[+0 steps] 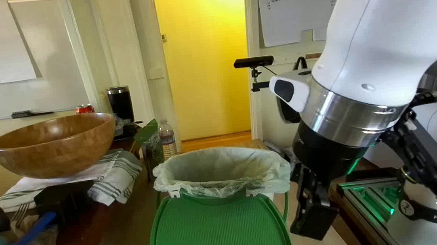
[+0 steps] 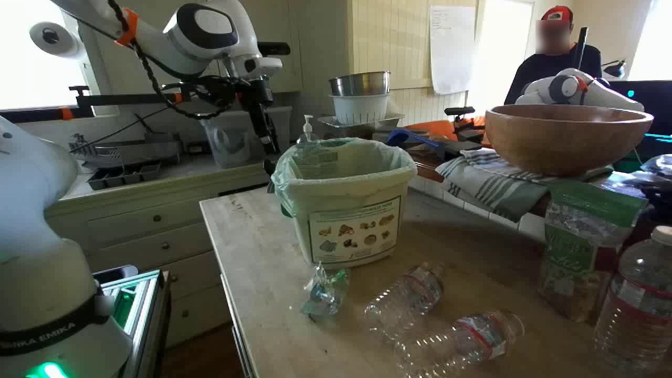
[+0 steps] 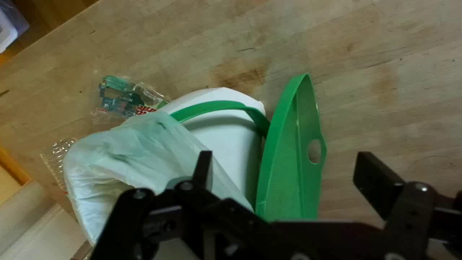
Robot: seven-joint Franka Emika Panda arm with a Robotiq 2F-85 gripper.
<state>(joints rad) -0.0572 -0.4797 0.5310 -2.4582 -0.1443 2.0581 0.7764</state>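
Toward the left of the wrist view lies a printed plastic wrapper [image 3: 124, 96] on the wooden tabletop [image 3: 361, 61]; next is the pale green liner [image 3: 140, 144], folded over the white waste bin [image 3: 232, 141], whose green lid [image 3: 283, 184] stands open. Near this lid, the gripper [image 3: 285, 161] has its fingers [image 3: 377, 180] spread wide apart.

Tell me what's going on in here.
A robot arm has its open tool beside a white bin, close to the bin's swung-open green lid; nothing appears gripped. The bin, lined with a pale bag, stands on a wooden table. Two clear bottles and a plastic wrapper lie near it.
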